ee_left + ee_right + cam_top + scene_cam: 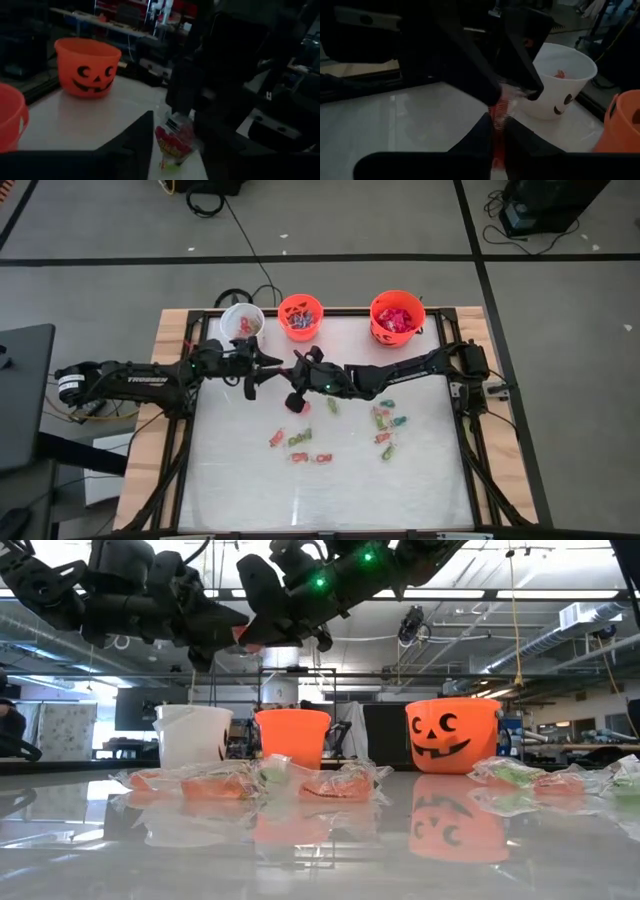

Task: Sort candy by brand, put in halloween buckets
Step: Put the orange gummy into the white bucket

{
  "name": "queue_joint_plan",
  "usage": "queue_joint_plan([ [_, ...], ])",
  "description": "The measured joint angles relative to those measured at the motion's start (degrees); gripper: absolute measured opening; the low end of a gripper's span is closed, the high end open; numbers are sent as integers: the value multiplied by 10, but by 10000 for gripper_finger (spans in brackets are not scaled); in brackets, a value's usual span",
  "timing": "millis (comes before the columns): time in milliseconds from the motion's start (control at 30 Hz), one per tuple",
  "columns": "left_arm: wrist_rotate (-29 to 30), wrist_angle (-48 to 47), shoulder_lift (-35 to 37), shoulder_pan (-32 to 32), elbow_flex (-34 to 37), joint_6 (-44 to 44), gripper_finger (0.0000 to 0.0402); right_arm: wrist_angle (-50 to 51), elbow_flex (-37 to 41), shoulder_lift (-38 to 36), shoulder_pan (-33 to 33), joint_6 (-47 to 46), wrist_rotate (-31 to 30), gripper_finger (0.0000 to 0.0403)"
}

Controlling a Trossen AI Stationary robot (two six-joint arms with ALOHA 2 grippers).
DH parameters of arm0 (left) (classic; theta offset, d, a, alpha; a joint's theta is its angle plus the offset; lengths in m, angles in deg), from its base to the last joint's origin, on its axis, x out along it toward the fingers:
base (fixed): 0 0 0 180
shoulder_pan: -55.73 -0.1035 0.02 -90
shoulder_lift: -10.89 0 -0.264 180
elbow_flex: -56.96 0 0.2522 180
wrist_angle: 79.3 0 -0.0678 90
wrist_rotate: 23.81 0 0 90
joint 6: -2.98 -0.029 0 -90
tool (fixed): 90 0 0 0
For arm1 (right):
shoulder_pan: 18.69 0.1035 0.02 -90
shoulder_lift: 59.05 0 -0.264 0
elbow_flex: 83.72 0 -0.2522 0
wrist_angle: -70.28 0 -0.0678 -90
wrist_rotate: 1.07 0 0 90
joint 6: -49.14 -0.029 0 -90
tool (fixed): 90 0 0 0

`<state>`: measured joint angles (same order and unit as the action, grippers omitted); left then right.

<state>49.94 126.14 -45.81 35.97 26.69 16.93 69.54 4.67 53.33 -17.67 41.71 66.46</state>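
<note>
High: right tool (297, 401) shut on red candy (304, 406), mid-surface (420, 470); left tool (252, 380) beside it.
Low: both raised; buckets (292, 736) behind.
Left wrist: own grip unclear.
Right wrist: packet pinched; white bucket (565, 85) near.
Advice: hold still while left tool closes on packet.

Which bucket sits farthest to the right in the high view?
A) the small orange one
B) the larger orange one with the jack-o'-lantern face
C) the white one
B: in the high view the larger orange bucket stands at the right end of the back row, with the small orange bucket in the middle and the white bucket on the left.
</note>
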Motion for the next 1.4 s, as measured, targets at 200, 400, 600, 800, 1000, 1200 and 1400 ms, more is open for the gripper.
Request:
queue_joint_plan([
  [200,-2,36,0,2,0,-7,53,0,0,0,0,10,0,77],
  [400,18,36,0,2,0,-18,9,7,0,0,0,17,-9,112],
  [600,65,35,0,-5,0,-17,4,6,7,0,-4,28,-25,127],
  [800,66,24,0,-5,0,2,5,29,9,0,-16,11,-31,122],
  [1000,66,-18,0,-5,0,-8,19,38,8,12,-25,5,34,123],
  [1200,66,-9,9,-5,0,-14,27,27,9,66,-31,51,62,150],
  [1400,18,-9,21,8,0,24,10,26,9,104,-43,81,101,185],
])
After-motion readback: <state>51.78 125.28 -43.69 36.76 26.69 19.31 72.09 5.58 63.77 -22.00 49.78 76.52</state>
